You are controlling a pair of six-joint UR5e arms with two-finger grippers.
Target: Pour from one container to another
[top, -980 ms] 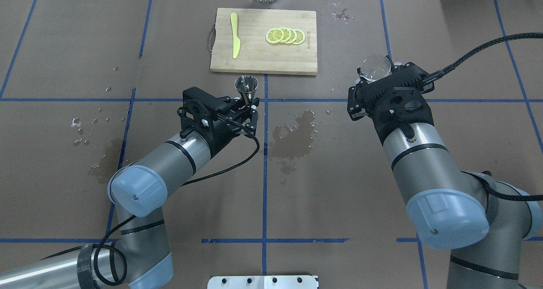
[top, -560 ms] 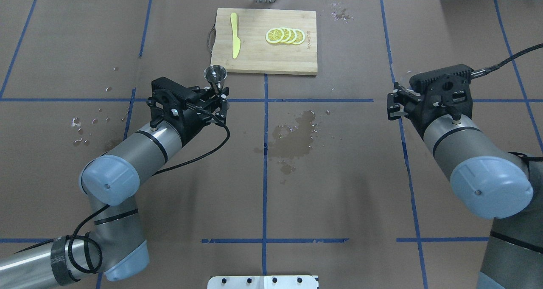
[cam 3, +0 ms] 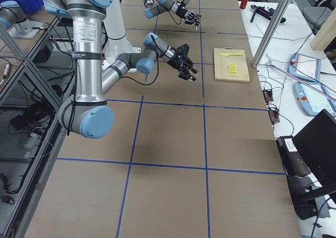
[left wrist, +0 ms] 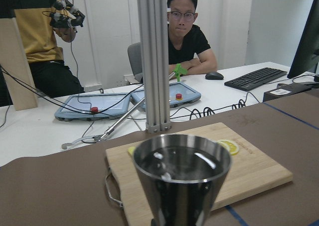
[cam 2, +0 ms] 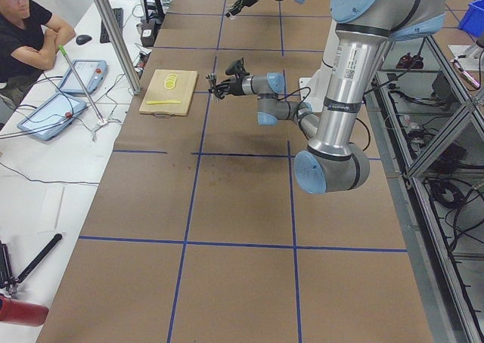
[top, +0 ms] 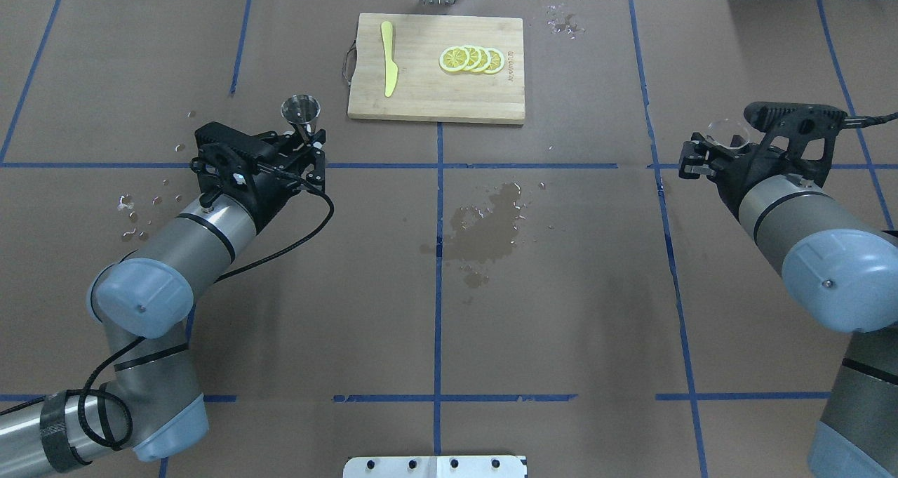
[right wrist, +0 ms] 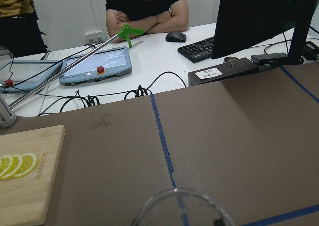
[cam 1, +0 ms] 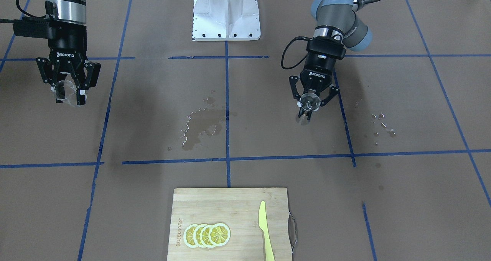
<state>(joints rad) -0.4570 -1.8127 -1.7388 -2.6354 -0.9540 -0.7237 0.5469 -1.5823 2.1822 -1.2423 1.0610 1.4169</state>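
The steel jigger (top: 301,113) stands upright, mouth up, in my left gripper (top: 309,152), which is shut on its lower cone, left of the cutting board. It fills the left wrist view as the jigger (left wrist: 182,176), with liquid glinting inside. From the front, the jigger (cam 1: 308,100) sits between the fingers of the left gripper (cam 1: 310,104). The clear glass cup (top: 726,130) is held by my right gripper (top: 698,161), shut on it, far to the right. The cup (cam 1: 63,90) hangs in the right gripper (cam 1: 70,98) above the table. Its rim (right wrist: 182,208) shows low in the right wrist view.
A wooden cutting board (top: 435,95) lies at the far middle with lemon slices (top: 471,59) and a yellow knife (top: 388,57). A wet patch (top: 487,225) darkens the brown paper at the table's centre, and droplets (top: 133,215) lie at the left.
The two arms have swung apart: the left gripper carried the jigger leftward, and the right gripper carried the glass cup to the right.
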